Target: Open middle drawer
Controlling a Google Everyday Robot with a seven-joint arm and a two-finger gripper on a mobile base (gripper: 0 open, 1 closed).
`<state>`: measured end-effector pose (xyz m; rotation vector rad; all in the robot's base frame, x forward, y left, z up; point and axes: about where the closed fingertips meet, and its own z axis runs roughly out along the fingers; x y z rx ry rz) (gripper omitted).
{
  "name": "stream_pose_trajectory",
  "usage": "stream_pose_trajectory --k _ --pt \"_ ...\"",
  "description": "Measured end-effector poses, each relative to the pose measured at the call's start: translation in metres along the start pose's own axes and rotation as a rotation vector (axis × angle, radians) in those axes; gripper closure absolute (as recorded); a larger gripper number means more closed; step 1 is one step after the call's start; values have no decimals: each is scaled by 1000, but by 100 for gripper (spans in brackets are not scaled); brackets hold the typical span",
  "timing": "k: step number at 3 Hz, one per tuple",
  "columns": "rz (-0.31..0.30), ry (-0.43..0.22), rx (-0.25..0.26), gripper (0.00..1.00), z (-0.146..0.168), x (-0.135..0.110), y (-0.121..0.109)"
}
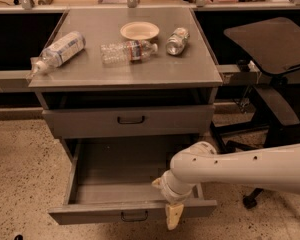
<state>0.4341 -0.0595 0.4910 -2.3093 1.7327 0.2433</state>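
Note:
The middle drawer (90, 213) is a wide, shallow grey drawer, pulled far out of the cabinet toward the camera, and its inside looks empty. Its small black loop handle (134, 215) sits at the centre of the front. My gripper (171, 210) is at the end of the white arm (240, 169), which reaches in from the right. It hangs over the drawer's front edge, just right of the handle. The taller-fronted grey drawer (90, 121) above is closed. The lowest drawer is hidden under the open one.
On the cabinet top (140, 70) lie two plastic bottles (60, 50) (127, 51), a can (177, 40) and a cream bowl (139, 30). A black office chair (270, 44) stands close on the right. Speckled floor (20, 174) lies left of the cabinet.

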Motion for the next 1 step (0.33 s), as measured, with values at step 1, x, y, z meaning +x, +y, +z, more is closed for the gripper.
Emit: stream_pose_trajectory --k 1 --pt "-18 -16 69 0 -31 -7 -7"
